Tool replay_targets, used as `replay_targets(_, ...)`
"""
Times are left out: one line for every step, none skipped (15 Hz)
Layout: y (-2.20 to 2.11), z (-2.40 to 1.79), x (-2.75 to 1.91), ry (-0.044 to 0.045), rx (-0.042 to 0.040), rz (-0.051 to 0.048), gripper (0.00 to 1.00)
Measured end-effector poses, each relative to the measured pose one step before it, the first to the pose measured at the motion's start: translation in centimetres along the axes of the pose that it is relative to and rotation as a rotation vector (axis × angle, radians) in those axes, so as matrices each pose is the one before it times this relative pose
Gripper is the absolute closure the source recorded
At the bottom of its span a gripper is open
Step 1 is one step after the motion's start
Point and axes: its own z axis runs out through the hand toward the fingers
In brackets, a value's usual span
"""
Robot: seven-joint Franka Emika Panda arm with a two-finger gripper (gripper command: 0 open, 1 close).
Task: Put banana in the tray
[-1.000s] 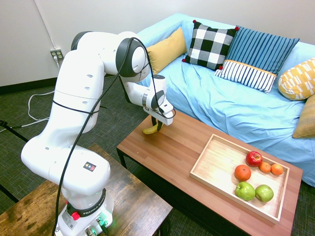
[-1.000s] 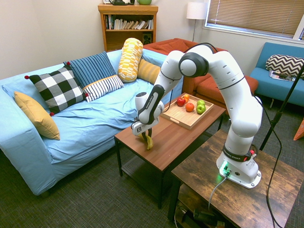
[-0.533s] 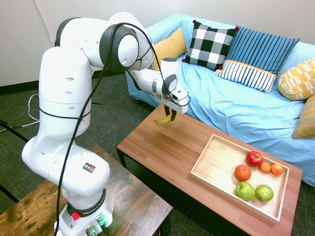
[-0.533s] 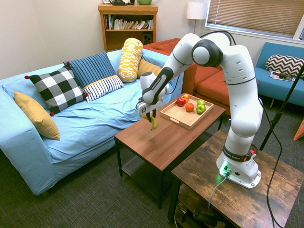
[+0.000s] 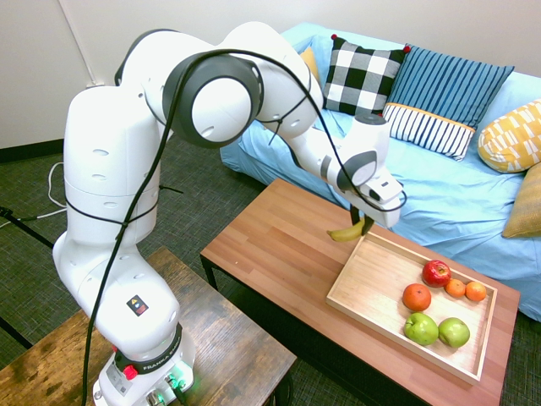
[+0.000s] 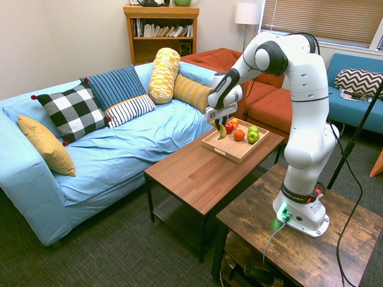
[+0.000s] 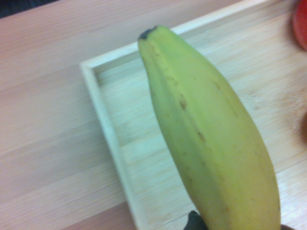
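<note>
Blue sofa (image 6: 114, 143), wooden bookshelf (image 6: 160, 33), dark carpet (image 6: 114, 251)

I log bright, even room light and sharp exterior views with slight wide-angle bowing. My wrist view is soft: the banana (image 7: 211, 143) below the gripper blurs.

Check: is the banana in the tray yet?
Not yet. The gripper holds the banana in the air over the tray's far left corner.

A: First exterior view? 
B: High beside the arm, facing the sofa (image 5: 406, 169). 
A: Second? 
B: Opposite side, farther back. Both share the table (image 5: 279, 254) (image 6: 203, 173). 
A: Wrist? 
B: Close above the tray (image 7: 103, 110), rim at 9 o'clock.
</note>
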Motion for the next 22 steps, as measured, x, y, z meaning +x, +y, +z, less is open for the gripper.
replay_targets(0.608, 1.388, 1.180, -0.00532, -0.00480, 0.01119, 1.00)
replay_targets(0.351, 1.483, 0.847, -0.00972, -0.00564, 0.00756, 1.00)
replay_targets(0.157, 1.459, 0.632, -0.00698, -0.00895, 0.01036, 1.00)
replay_targets(0.075, 1.430, 0.457, -0.00501, -0.01203, 0.00933, 1.00)
replay_targets(-0.023, 1.240, 0.379, -0.00549, -0.00909, 0.00646, 1.00)
replay_targets(0.002, 1.108, 0.397, -0.00384, -0.00899, 0.00567, 1.00)
replay_targets(0.091, 1.080, 0.391, -0.00155, -0.01159, 0.00528, 1.00)
replay_targets(0.179, 1.033, 0.343, -0.00189, -0.01219, 0.00431, 1.00)
replay_targets(0.264, 1.065, 0.301, -0.00778, -0.00788, 0.00427, 1.00)
replay_targets(0.380, 0.969, 0.324, -0.00897, -0.00610, 0.00242, 1.00)
replay_targets(0.528, 0.863, 0.272, -0.00913, -0.00410, 0.00071, 0.00)
replay_targets(0.454, 0.702, 0.235, -0.00723, -0.00226, 0.00320, 0.00)
replay_targets(0.349, 0.588, 0.119, -0.00640, -0.00211, 0.00086, 0.00)
replay_targets(0.156, 0.468, 0.048, -0.00342, 0.00332, -0.00153, 0.00)
replay_targets(0.072, 0.410, -0.059, -0.00267, 0.00270, -0.00204, 0.00)
replay_targets(0.044, 0.211, -0.032, -0.00283, 0.00287, -0.00023, 0.00)
replay_targets(0.008, -0.013, 0.022, -0.00211, 0.00343, 0.00029, 0.00)
replay_targets(0.006, -0.006, 0.009, -0.00178, 0.00259, 0.00002, 0.00)
replay_targets(-0.084, -0.080, -0.025, 0.00058, 0.00166, -0.00123, 0.00)
replay_targets(-0.202, -0.223, -0.071, 0.00216, 0.00288, -0.00307, 0.00)
replay_targets(-0.231, -0.373, -0.036, 0.00379, 0.00364, -0.00314, 0.00)
replay_targets(-0.141, -0.570, 0.098, 0.00542, 0.00323, -0.00103, 0.00)
